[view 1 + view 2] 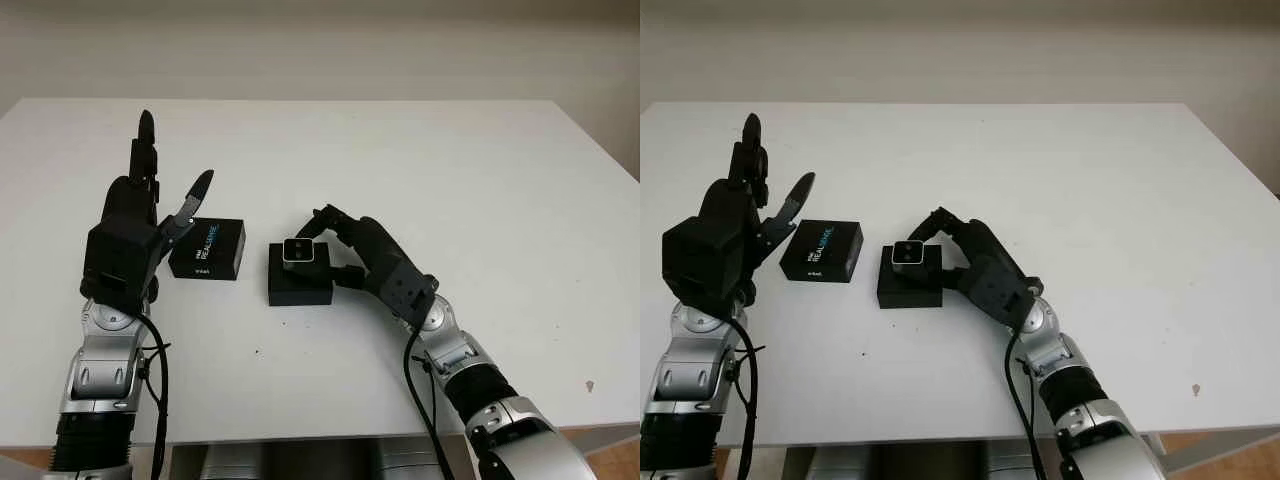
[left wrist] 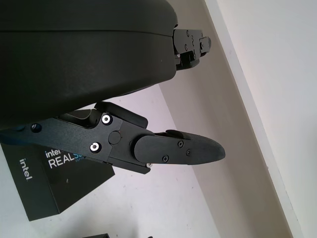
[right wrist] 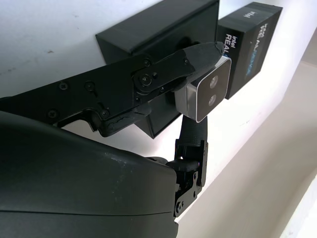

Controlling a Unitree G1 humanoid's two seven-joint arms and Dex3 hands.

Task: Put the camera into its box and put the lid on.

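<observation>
A small silver camera [image 1: 303, 250] with two lenses sits at the top of the open black box [image 1: 299, 279], held between the fingers of my right hand [image 1: 335, 250]; the right wrist view shows the camera [image 3: 207, 96] pinched by a fingertip just over the box [image 3: 163, 34]. The black lid [image 1: 208, 248], printed with Intel RealSense lettering, lies flat on the table to the left of the box. My left hand [image 1: 150, 200] is raised and open just left of the lid, one finger [image 2: 173, 151] hovering above the lid [image 2: 64, 183] without touching it.
The white table [image 1: 450, 180] stretches far to the right and behind the box. Its front edge runs close below both arms. A small dark speck [image 1: 589, 384] lies near the right front corner.
</observation>
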